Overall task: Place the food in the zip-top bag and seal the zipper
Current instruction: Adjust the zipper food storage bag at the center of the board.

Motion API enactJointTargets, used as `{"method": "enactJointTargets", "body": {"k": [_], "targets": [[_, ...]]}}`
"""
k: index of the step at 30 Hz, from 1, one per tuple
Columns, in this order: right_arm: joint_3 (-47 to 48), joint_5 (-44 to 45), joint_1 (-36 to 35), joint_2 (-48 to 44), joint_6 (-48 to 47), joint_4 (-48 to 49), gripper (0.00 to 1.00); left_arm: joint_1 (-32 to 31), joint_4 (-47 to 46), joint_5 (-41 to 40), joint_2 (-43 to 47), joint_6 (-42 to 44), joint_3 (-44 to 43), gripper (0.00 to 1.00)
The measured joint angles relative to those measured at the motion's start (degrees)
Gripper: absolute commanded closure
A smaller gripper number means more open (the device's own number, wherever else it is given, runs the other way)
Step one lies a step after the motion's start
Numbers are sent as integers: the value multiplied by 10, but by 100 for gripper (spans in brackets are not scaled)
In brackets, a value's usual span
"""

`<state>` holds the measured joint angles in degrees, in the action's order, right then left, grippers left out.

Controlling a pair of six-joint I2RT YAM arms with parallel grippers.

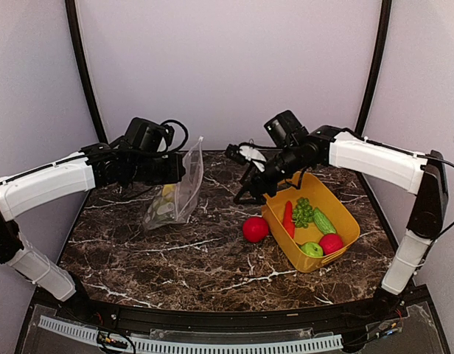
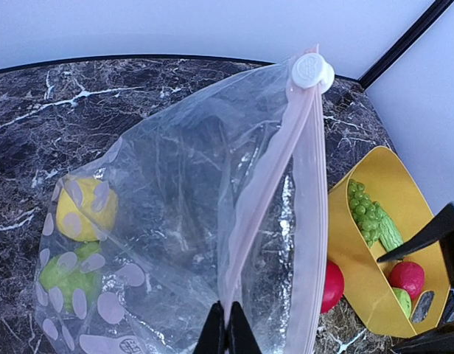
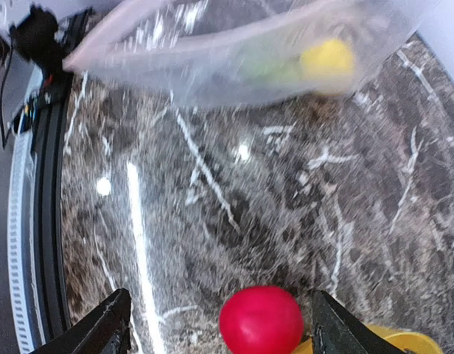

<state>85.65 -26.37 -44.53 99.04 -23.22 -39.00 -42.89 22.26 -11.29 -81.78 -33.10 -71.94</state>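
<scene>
The left gripper (image 2: 227, 330) pinches the zip-top bag (image 2: 168, 214) upright by its zipper (image 2: 265, 188) while the right gripper (image 3: 221, 330) hangs wide open and empty over the red fruit (image 3: 261, 321) beside the yellow tub (image 1: 343, 215), and should centre before closing

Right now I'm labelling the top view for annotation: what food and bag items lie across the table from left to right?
zip-top bag → red round fruit → red chili → green grape bunch → bumpy green vegetable
</scene>
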Motion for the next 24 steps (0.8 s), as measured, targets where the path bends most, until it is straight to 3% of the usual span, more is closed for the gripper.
{"method": "enactJointTargets", "body": {"k": [5, 11, 16, 20, 24], "targets": [[132, -55, 20, 43, 113, 25, 29, 0, -15, 8, -3, -4, 0, 99], [293, -131, 21, 178, 259, 32, 34, 0, -28, 21, -13, -10, 0, 99], [307, -123, 20, 217, 314, 15, 57, 0, -31, 29, -19, -13, 0, 99], [307, -120, 20, 223, 344, 6, 65, 0, -31, 34, -21, -13, 0, 99], [308, -123, 18, 223, 356, 3, 66, 0, -32, 41, -26, -13, 0, 99]]}}
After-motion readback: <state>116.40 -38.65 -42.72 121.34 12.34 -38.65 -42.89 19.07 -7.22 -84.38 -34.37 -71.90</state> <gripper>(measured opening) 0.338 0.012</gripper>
